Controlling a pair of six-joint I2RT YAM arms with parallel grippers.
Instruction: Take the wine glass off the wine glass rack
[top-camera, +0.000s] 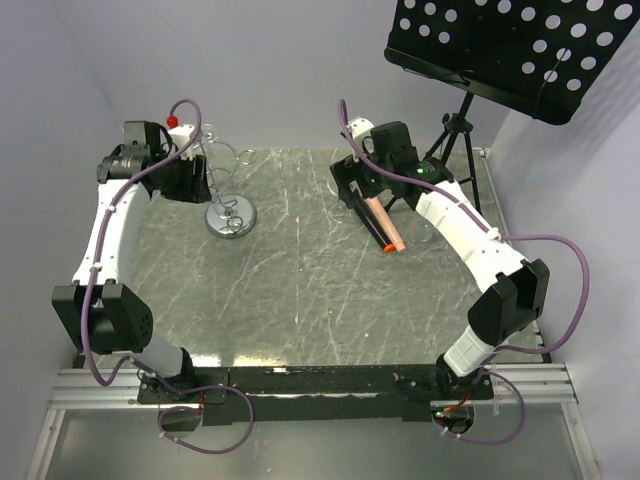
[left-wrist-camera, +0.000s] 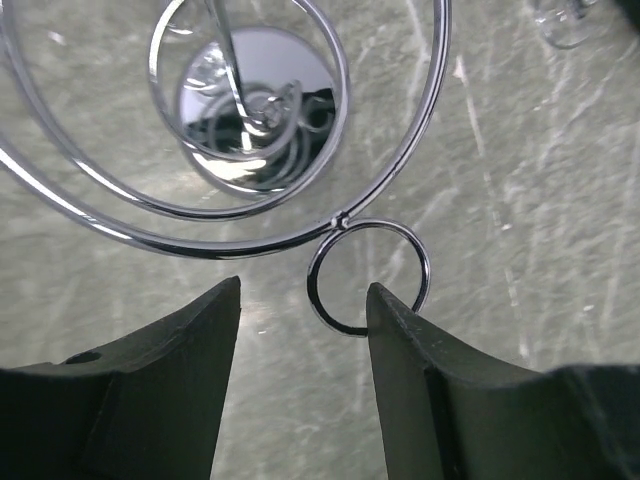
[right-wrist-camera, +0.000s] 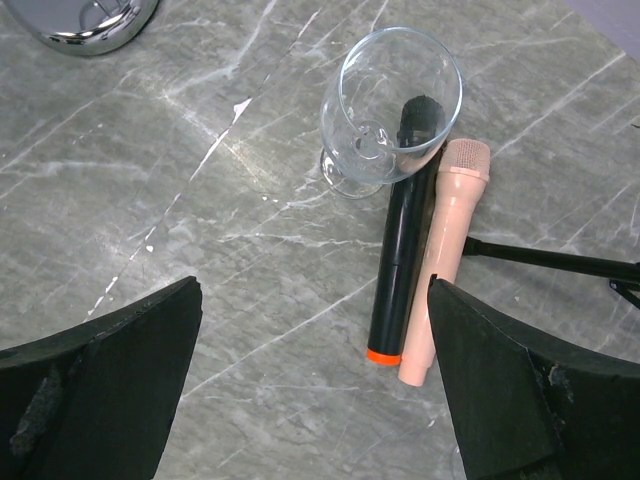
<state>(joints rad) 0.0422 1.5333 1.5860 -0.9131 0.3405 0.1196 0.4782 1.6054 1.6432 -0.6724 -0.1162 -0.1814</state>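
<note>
Your left gripper (left-wrist-camera: 305, 290) hangs tipped down over the wine glass rack (left-wrist-camera: 255, 110), jaws parted and gripping nothing. A small chrome ring (left-wrist-camera: 365, 275) sits between the fingertips, a bit of its lower right hidden behind the right finger. A clear glass piece (left-wrist-camera: 565, 20) is cut off at the top right corner.

Your right gripper (right-wrist-camera: 312, 290) points down at the table (right-wrist-camera: 200, 200), jaws spread wide and empty. Just beyond them the wine glass (right-wrist-camera: 390, 105) stands upright on the marble, off the rack. Its bowl overlaps the head of a black microphone (right-wrist-camera: 400, 270) lying against a pink microphone (right-wrist-camera: 445, 260). From overhead the glass is barely discernible.
</note>
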